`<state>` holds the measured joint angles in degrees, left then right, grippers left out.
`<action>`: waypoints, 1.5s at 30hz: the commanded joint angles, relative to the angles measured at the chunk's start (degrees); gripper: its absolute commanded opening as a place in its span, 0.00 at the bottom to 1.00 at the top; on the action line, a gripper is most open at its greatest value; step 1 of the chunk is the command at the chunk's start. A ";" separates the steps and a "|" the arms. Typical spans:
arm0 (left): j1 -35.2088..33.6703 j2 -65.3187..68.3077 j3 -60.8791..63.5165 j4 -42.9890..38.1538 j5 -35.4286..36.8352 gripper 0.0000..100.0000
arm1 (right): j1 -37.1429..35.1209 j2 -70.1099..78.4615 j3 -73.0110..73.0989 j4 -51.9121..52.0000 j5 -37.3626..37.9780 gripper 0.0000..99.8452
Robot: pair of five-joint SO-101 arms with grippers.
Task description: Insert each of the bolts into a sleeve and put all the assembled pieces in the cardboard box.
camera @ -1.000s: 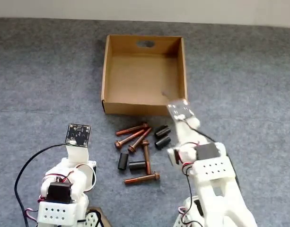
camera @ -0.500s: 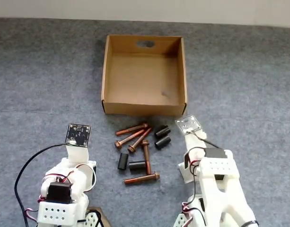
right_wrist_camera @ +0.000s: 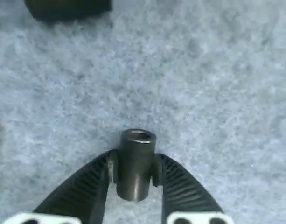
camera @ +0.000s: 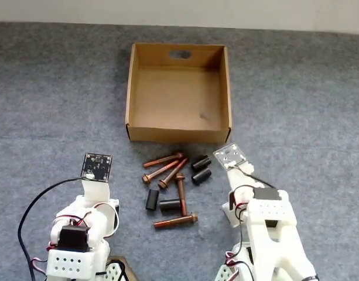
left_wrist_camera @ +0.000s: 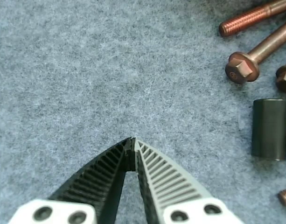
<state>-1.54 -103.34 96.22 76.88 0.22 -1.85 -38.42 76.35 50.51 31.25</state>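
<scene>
The cardboard box (camera: 178, 134) stands open and empty at the back of the grey carpet. In front of it lie several copper bolts (camera: 181, 193) and several black sleeves (camera: 201, 175), all loose. My right gripper (right_wrist_camera: 135, 163) is closing around one black sleeve (right_wrist_camera: 136, 151), upright on the carpet to the right of the pile. The right arm (camera: 267, 216) stands at the near right. My left gripper (left_wrist_camera: 133, 142) is shut on nothing, over bare carpet left of the pile. A bolt head (left_wrist_camera: 243, 67) and a sleeve (left_wrist_camera: 269, 128) lie beside it.
Another black sleeve (right_wrist_camera: 68, 7) lies just beyond the upright one. The left arm (camera: 79, 234) with its cable sits at the near left. Grey carpet (camera: 62, 105) lies open on both sides of the box.
The right arm has drawn back from the box's front wall toward the near edge. The left arm, the bolts and the loose sleeves have stayed put.
</scene>
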 commanded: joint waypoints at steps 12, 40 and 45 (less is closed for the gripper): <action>-0.57 -0.48 1.01 0.35 0.53 0.01 | -1.54 -9.10 -22.37 19.65 -13.71 0.01; 2.42 -0.75 0.31 -3.08 0.00 0.01 | -5.49 -22.90 2.77 -6.81 -33.58 0.01; -10.68 -0.66 -2.59 -25.49 -19.08 0.01 | -5.49 -24.13 3.82 -6.55 -33.58 0.01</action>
<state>-4.62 -103.34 95.78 65.01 -6.90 -8.44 -61.45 79.87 44.44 -1.89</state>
